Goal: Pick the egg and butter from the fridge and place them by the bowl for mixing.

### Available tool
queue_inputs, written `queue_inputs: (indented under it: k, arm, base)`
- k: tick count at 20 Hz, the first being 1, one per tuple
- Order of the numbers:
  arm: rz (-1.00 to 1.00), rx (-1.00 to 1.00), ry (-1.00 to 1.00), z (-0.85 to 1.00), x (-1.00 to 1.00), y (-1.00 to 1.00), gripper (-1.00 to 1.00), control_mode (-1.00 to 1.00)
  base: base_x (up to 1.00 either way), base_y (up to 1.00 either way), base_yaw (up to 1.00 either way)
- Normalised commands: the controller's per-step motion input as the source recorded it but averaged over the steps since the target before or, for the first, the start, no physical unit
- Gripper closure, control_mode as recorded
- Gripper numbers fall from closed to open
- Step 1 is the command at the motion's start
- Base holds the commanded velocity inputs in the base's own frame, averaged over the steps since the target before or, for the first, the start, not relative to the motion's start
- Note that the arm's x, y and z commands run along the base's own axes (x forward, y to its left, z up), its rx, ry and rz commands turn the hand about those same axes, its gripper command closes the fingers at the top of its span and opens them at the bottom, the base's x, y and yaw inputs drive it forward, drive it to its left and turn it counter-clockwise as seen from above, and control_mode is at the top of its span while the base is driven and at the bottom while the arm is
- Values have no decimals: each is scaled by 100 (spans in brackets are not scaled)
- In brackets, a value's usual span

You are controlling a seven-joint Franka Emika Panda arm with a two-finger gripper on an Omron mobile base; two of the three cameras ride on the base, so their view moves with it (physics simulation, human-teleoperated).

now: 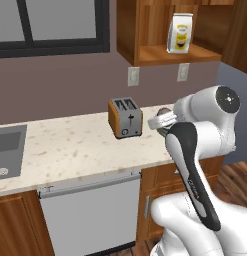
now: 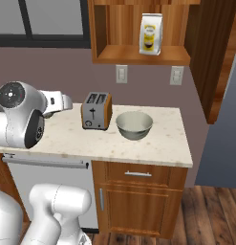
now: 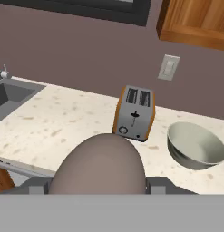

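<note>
1. You have the small round brownish-grey egg (image 3: 99, 164) clamped between the two dark finger tips of the hand (image 3: 99, 185); in the hand view it bulges up large at the bottom, a finger tip pressed against each side.
2. In the left base view the hand (image 1: 162, 121) sits above the right part of the pale speckled stone bench (image 1: 70, 150), just right of the orange-sided silver two-slot toaster (image 1: 125, 118); the egg itself is too hidden there to make out.
3. Your round pale grey-beige bowl (image 2: 134, 125) stands upright on the bench (image 2: 138, 148), just right of the toaster (image 2: 96, 110) and apart from it, its hollow showing nothing inside.
4. From the hand view the bowl (image 3: 196, 146) lies ahead and to the right, the toaster (image 3: 134, 113) straight ahead.
5. A grey sink basin (image 1: 7, 150) is set into the bench at the far left.
6. A white and yellow bag (image 2: 151, 34) stands upright on the open wooden wall shelf (image 2: 143, 56) above the bowl.
7. The grey side of the fridge (image 2: 224, 143) shows at the right edge of the right base view.
</note>
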Motion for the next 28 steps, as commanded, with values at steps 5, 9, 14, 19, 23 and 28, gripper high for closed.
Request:
queue_inputs:
  k: [5,9,14,19,23,28]
  arm:
    - [-3,0,54,0,47,-18,100,-100]
    - [-2,-2,40,-14,15,-15,100,-100]
    - [0,-12,7,-34,1,0,100,-100]
    - [0,-17,0,-92,0,0,100,-100]
    - [0,-4,-4,-84,0,0,100,-100]
    - [0,0,-12,-52,23,0,100,-100]
  base:
    - [0,0,0]
    - [0,0,0]
    - [0,0,0]
    - [0,0,0]
    - [0,0,0]
    - [0,0,0]
